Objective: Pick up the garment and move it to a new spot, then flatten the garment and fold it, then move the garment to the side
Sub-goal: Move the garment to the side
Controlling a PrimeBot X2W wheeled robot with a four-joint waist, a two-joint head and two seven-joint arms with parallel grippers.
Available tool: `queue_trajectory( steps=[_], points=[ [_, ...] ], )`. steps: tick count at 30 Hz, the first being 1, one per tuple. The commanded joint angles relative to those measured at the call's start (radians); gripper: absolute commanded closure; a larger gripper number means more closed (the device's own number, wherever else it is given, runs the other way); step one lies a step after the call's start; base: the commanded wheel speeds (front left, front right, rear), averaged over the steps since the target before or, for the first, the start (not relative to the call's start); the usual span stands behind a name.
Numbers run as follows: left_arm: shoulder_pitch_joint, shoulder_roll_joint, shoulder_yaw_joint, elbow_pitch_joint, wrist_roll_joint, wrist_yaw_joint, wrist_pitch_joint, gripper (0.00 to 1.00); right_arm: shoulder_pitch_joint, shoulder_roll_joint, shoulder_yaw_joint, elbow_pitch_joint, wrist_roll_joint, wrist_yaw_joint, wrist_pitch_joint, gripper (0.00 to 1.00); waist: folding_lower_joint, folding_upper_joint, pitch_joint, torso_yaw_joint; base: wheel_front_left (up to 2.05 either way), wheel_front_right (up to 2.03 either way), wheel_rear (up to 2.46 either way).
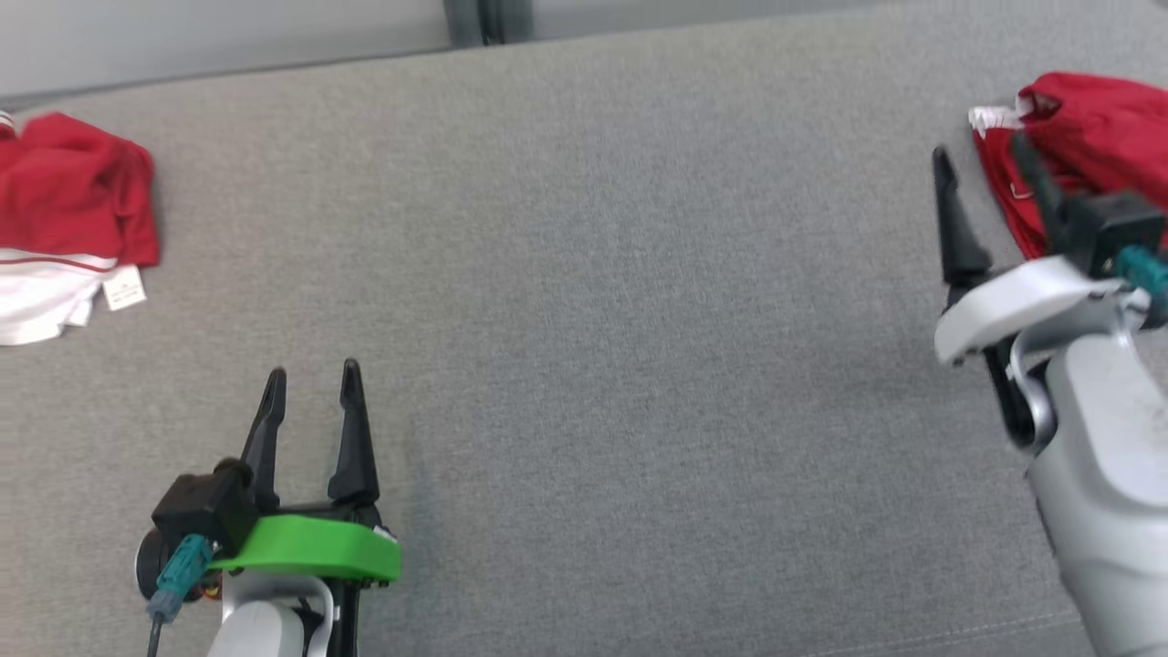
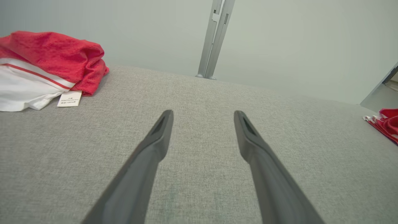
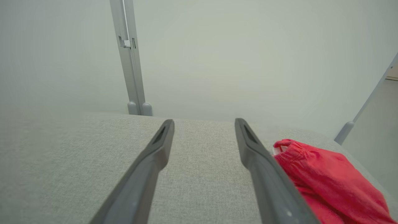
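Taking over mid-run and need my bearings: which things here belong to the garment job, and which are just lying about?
Job, likely:
red garment at the right
right pincer, open, beside it
left pincer, open
grey cloth surface

Lying about:
red-and-white garment with its tag, far left
grey post behind

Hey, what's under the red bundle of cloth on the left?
White fabric with a thin red stripe pokes out beneath the red bundle, beside a paper tag. How far the white runs underneath is covered.
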Motion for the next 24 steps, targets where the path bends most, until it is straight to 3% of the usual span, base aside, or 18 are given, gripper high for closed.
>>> queue_trajectory(
  steps=[1, 17, 24],
  points=[
    [0.024, -0.003, 0.013, 0.007, -0.007, 0.002, -0.004, 0.0, 0.054, 0.01, 0.002, -0.03, 0.014, -0.001, -0.003, 0.0, 0.0, 0.0, -0.106, 0.047, 0.0, 0.0, 0.0],
    [0.164, -0.028, 0.075, 0.034, -0.003, -0.011, -0.004, 0.0, 0.468, 0.193, -0.054, -0.299, -0.024, -0.001, 0.003, 0.0, 0.0, 0.0, -0.248, 0.096, 0.0, 0.0, 0.0],
    [0.18, -0.031, 0.075, 0.027, 0.006, -0.012, -0.004, 0.0, 0.549, 0.213, -0.038, -0.335, 0.003, -0.001, 0.003, 0.0, 0.0, 0.0, -0.254, 0.114, 0.0, 0.0, 0.0]
  ],
)
